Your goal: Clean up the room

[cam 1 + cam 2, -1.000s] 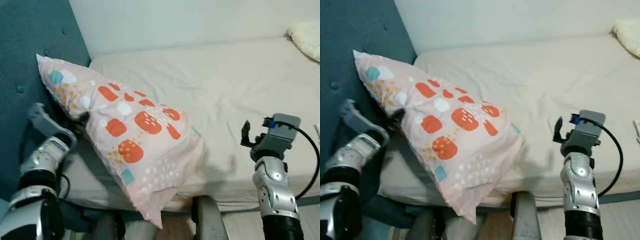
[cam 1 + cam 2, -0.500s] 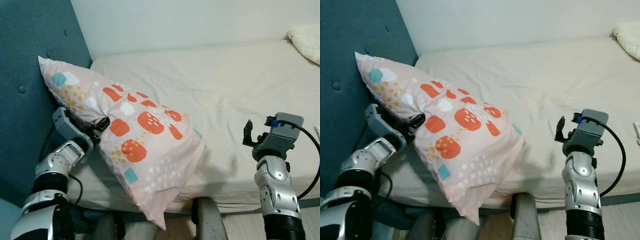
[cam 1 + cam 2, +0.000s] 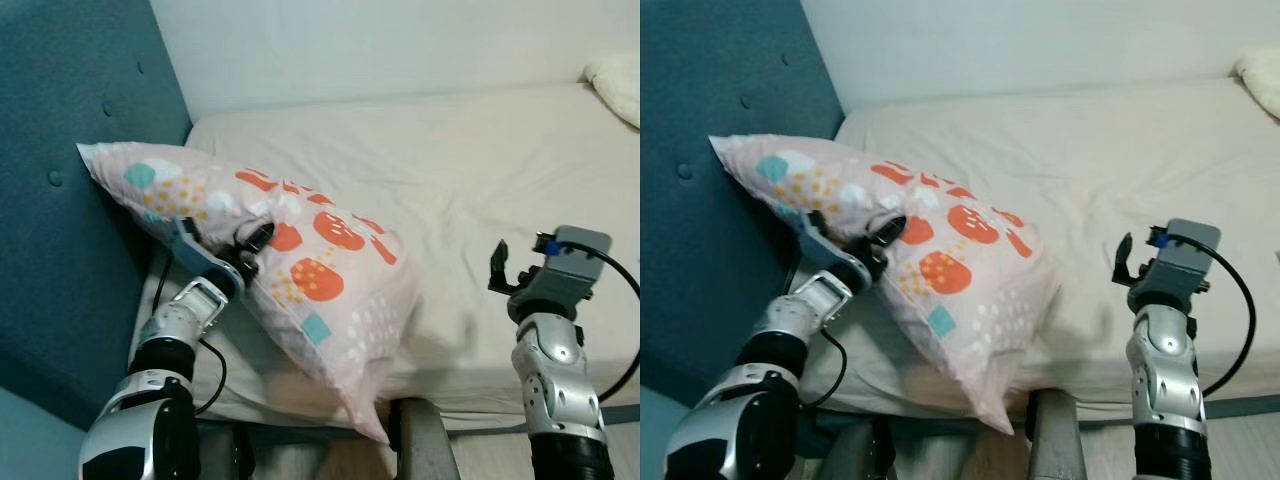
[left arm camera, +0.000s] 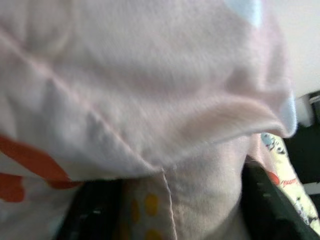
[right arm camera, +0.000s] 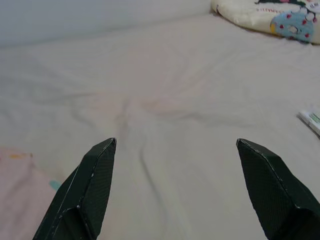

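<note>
Against pillow (image 3: 330, 270) fabric — left pincer (image 3: 252, 240) wide open; right pincer (image 5: 175, 192) spread wide above bed (image 3: 470, 170).

Pillow (image 3: 320, 260): pale pink, printed with orange-red blotches, small yellow-orange dots, white dots and patches, and a few teal squares. Bed (image 3: 450, 170) sheet: plain cream. Headboard (image 3: 70, 110): teal-blue, buttoned. Wall (image 3: 380, 40): off-white. Second cushion (image 5: 265, 15): pale yellow with a blue and red motif. Both arms: silver; right gripper (image 5: 177, 192) fingers: black.
</note>
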Robot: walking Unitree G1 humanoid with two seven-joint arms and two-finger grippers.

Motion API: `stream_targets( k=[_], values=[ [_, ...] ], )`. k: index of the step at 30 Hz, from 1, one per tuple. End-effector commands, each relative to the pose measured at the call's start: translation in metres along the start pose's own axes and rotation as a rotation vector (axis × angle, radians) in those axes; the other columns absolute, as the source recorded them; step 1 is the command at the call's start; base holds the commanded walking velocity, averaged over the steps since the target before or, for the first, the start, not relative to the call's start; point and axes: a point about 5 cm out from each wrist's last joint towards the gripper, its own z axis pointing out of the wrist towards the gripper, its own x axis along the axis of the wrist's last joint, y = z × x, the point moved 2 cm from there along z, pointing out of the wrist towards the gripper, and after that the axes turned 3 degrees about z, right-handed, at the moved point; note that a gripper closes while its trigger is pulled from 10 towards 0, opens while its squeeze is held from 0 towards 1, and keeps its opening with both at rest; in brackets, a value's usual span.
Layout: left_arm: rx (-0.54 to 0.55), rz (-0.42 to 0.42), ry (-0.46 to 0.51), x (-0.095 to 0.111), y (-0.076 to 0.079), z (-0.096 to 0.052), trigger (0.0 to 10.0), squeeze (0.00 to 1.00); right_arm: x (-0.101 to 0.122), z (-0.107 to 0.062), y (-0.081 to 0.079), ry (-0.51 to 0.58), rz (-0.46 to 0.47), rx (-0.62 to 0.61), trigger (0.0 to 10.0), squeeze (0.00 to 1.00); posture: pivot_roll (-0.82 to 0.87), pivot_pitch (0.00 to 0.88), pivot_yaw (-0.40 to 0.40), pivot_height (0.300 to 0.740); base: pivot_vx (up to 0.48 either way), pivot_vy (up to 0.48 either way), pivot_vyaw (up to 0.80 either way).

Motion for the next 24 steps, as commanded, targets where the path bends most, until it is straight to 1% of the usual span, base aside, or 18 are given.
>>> stream_targets(
  k=[1, 2, 3, 6, 7, 10, 11, 12, 13, 14, 15, 17, 18, 19, 20, 21, 22, 24],
  values=[
    [0.015, 0.028, -0.054, -0.012, 0.001, 0.003, 0.0, 0.00, 0.001, -0.002, 0.003, -0.001, 0.006, -0.011, 10.0, 0.00, -0.19, 0.126, 0.101, 0.569, 0.000, 0.000, 0.00],
    [0.049, 0.109, -0.066, -0.011, -0.001, 0.003, 0.0, 0.00, 0.002, -0.003, 0.005, 0.002, 0.006, -0.019, 10.0, 0.00, -0.20, 0.125, 0.103, 0.569, 0.000, 0.000, 0.00],
    [0.049, 0.109, -0.066, -0.011, -0.001, 0.003, 0.0, 0.00, 0.002, -0.003, 0.005, 0.002, 0.006, -0.019, 10.0, 0.00, -0.20, 0.125, 0.103, 0.569, 0.000, 0.000, 0.00],
    [0.085, 0.174, -0.059, -0.006, -0.003, 0.005, 0.0, 0.00, 0.002, -0.003, 0.006, 0.004, 0.006, -0.023, 10.0, 0.00, -0.20, 0.127, 0.106, 0.569, 0.000, 0.000, 0.00],
    [0.085, 0.174, -0.059, -0.006, -0.003, 0.005, 0.0, 0.00, 0.002, -0.003, 0.006, 0.004, 0.006, -0.023, 10.0, 0.00, -0.20, 0.127, 0.106, 0.569, 0.000, 0.000, 0.00],
    [0.103, 0.299, -0.060, 0.003, 0.000, 0.009, 0.0, 0.00, 0.002, -0.004, 0.004, 0.005, 0.008, -0.025, 10.0, 0.00, -0.20, 0.127, 0.111, 0.569, 0.000, 0.000, 0.00],
    [0.103, 0.299, -0.060, 0.003, 0.000, 0.009, 0.0, 0.00, 0.002, -0.004, 0.004, 0.005, 0.008, -0.025, 10.0, 0.00, -0.20, 0.127, 0.111, 0.569, 0.000, 0.000, 0.00],
    [0.106, 0.331, -0.063, 0.005, 0.001, 0.010, 0.0, 0.00, 0.001, -0.004, 0.003, 0.004, 0.009, -0.024, 10.0, 0.00, -0.20, 0.128, 0.112, 0.569, 0.000, 0.000, 0.00],
    [0.102, 0.445, -0.079, 0.008, 0.005, 0.013, 0.0, 0.00, 0.001, -0.005, 0.003, 0.002, 0.010, -0.025, 10.0, 0.00, -0.20, 0.129, 0.113, 0.569, 0.000, 0.000, 0.00],
    [0.102, 0.445, -0.079, 0.008, 0.005, 0.013, 0.0, 0.00, 0.001, -0.005, 0.003, 0.002, 0.010, -0.025, 10.0, 0.00, -0.20, 0.129, 0.113, 0.569, 0.000, 0.000, 0.00],
    [0.100, 0.473, -0.083, 0.009, 0.006, 0.014, 0.0, 0.00, 0.001, -0.005, 0.003, 0.002, 0.010, -0.026, 10.0, 0.00, -0.20, 0.129, 0.113, 0.569, 0.000, 0.000, 0.00],
    [0.077, 0.620, -0.092, 0.013, 0.016, 0.019, 0.0, 0.00, 0.002, -0.005, 0.004, 0.004, 0.010, -0.029, 10.0, 0.00, -0.21, 0.126, 0.119, 0.569, 0.000, 0.000, 0.00],
    [0.066, 0.678, -0.094, 0.015, 0.020, 0.021, 0.0, 0.00, 0.002, -0.004, 0.004, 0.005, 0.009, -0.031, 10.0, 0.00, -0.21, 0.126, 0.119, 0.569, 0.000, 0.000, 0.00],
    [0.066, 0.678, -0.094, 0.015, 0.020, 0.021, 0.0, 0.00, 0.002, -0.004, 0.004, 0.005, 0.009, -0.031, 10.0, 0.00, -0.21, 0.126, 0.119, 0.569, 0.000, 0.000, 0.00],
    [0.025, 0.746, -0.084, 0.018, 0.032, 0.026, 0.0, 0.00, 0.003, -0.004, 0.005, 0.008, 0.009, -0.035, 10.0, 0.00, -0.22, 0.124, 0.122, 0.569, 0.000, 0.000, 0.00],
    [-0.042, 0.787, -0.065, 0.021, 0.048, 0.032, 0.0, 0.00, 0.004, -0.004, 0.006, 0.012, 0.009, -0.040, 10.0, 0.00, -0.22, 0.121, 0.124, 0.569, 0.000, 0.000, 0.00],
    [-0.119, 0.803, -0.049, 0.021, 0.065, 0.037, 0.0, 0.00, 0.005, -0.004, 0.007, 0.015, 0.008, -0.044, 10.0, 0.00, -0.22, 0.121, 0.124, 0.569, 0.000, 0.000, 0.00],
    [-0.119, 0.803, -0.049, 0.021, 0.065, 0.037, 0.0, 0.00, 0.005, -0.004, 0.007, 0.015, 0.008, -0.044, 10.0, 0.00, -0.22, 0.121, 0.124, 0.569, 0.000, 0.000, 0.00]
  ],
)
